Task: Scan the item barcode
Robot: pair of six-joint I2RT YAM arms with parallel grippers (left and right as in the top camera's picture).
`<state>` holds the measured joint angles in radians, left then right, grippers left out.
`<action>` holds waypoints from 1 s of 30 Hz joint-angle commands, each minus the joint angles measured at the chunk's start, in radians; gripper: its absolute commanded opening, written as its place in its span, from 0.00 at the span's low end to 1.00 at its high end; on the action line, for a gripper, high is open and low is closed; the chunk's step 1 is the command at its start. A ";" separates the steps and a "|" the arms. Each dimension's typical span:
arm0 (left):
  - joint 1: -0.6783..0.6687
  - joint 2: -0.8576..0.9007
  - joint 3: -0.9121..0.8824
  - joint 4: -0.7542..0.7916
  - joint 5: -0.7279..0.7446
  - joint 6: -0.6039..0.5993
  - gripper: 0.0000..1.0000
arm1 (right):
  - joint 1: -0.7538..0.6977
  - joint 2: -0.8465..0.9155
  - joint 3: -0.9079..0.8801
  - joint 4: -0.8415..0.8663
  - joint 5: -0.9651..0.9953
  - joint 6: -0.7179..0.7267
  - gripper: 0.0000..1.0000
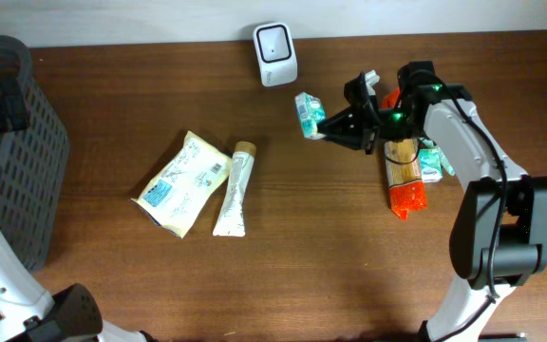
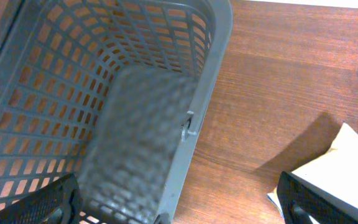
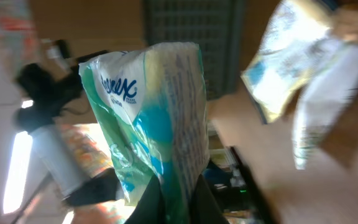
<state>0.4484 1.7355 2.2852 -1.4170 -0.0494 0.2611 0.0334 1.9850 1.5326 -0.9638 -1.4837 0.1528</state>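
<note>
Overhead, the right gripper (image 1: 335, 125) is clamped on the tissue pack (image 1: 309, 113), held up near the scanner (image 1: 275, 54), which lies ahead and left of it, while the left gripper (image 2: 179, 208) gapes wide over the basket (image 2: 216, 74), well apart.

Overhead, the light is even and bright, the table (image 1: 292, 247) sharp, with soft shadows beside the things on it. At the left wrist the wood is crisp and a dark shadow lies beside the pouch (image 2: 344, 169), but part of the basket (image 2: 220, 37) is a grey blur. The right wrist view is smeared: only the pack (image 3: 160, 112) reads clearly, with white glare at the left.
</note>
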 commanded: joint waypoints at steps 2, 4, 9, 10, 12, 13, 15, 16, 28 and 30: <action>0.006 -0.001 0.002 0.001 0.004 -0.013 0.99 | 0.122 -0.011 0.017 -0.002 0.491 -0.003 0.04; 0.006 -0.001 0.002 0.001 0.004 -0.013 0.99 | 0.183 -0.011 0.062 -0.036 0.666 0.018 0.04; 0.006 -0.001 0.002 0.001 0.004 -0.013 0.99 | 0.365 -0.011 0.486 -0.281 1.324 0.093 0.04; 0.006 -0.001 0.002 0.001 0.004 -0.013 0.99 | 0.404 -0.011 0.588 -0.277 1.492 0.093 0.04; 0.006 -0.001 0.002 0.001 0.004 -0.013 0.99 | 0.443 -0.011 0.641 -0.204 1.706 0.092 0.04; 0.006 -0.001 0.002 0.001 0.004 -0.013 0.99 | 0.462 -0.007 0.639 -0.119 1.823 0.073 0.04; 0.006 -0.001 0.002 0.001 0.004 -0.013 0.99 | 0.480 0.032 0.618 0.061 1.908 -0.034 0.04; 0.006 -0.001 0.002 0.001 0.004 -0.013 0.99 | 0.480 0.074 0.615 0.163 1.919 -0.104 0.04; 0.006 -0.001 0.002 0.001 0.004 -0.013 0.99 | 0.476 0.541 0.615 0.732 2.169 -0.463 0.04; 0.006 -0.001 0.002 0.001 0.004 -0.013 0.99 | 0.476 0.541 0.615 0.782 2.169 -0.477 0.04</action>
<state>0.4484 1.7374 2.2852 -1.4170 -0.0494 0.2611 0.5083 2.5427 2.1426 -0.2253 0.6422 -0.3008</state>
